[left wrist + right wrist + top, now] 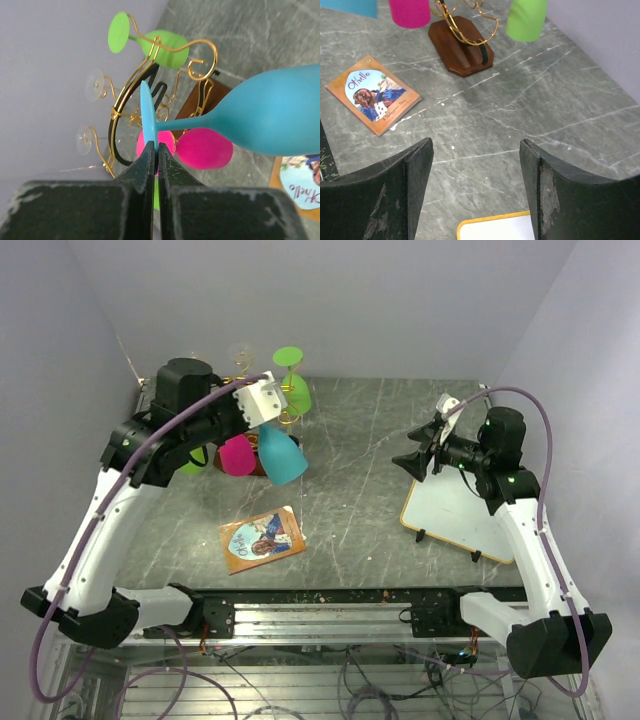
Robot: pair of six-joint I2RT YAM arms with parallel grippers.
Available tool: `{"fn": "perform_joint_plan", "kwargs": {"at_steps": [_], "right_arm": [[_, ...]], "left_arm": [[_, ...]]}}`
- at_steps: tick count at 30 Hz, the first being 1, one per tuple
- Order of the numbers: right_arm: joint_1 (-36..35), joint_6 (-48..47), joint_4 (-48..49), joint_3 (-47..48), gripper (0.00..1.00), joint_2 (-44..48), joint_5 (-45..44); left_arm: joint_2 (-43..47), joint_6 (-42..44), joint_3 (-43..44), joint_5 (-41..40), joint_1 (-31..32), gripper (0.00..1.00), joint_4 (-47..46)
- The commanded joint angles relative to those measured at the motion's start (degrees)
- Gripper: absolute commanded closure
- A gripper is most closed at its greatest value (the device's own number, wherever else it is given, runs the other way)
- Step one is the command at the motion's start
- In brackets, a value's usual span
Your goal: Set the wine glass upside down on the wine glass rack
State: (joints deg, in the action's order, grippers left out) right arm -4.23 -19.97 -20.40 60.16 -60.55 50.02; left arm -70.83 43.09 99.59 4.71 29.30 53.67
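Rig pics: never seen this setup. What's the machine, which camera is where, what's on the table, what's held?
Two robot arms, bolted at the near edge of the table. Top view: a fixed camera above and behind them. The other two: a camera on each wrist. On the table: a rack hung with a pink glass, two green glasses and clear ones, a book, a white board. The left gripper is shut on the foot of a blue glass, beside the rack. The right gripper is open, empty.
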Motion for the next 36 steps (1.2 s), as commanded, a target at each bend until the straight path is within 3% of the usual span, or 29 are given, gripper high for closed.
{"fn": "perform_joint_plan", "kwargs": {"at_steps": [1,8,16,28,36], "right_arm": [[0.1,0.1,3.8,-2.4,0.3,1.7,2.0],[0.1,-1.8,4.5,-6.4,0.24,2.8,0.6],[0.1,-2.2,4.9,-7.3,0.08,2.6,-0.9],[0.1,-2.8,5.1,-7.8,0.07,2.4,-1.2],[0.2,-2.6,5.7,-8.4,0.07,2.4,-1.9]], "left_arm": [[-1.1,6.5,-2.3,-10.1,2.2,0.93,-2.9],[-4.1,10.0,-5.4,-17.1,5.5,0.93,-7.7],[-8.3,12.8,-5.8,-23.7,8.0,0.93,-10.7],[-13.8,13.4,-5.8,-31.5,10.7,0.93,-15.9],[-15.7,10.6,-4.9,-29.9,11.4,0.93,-17.6]]}}
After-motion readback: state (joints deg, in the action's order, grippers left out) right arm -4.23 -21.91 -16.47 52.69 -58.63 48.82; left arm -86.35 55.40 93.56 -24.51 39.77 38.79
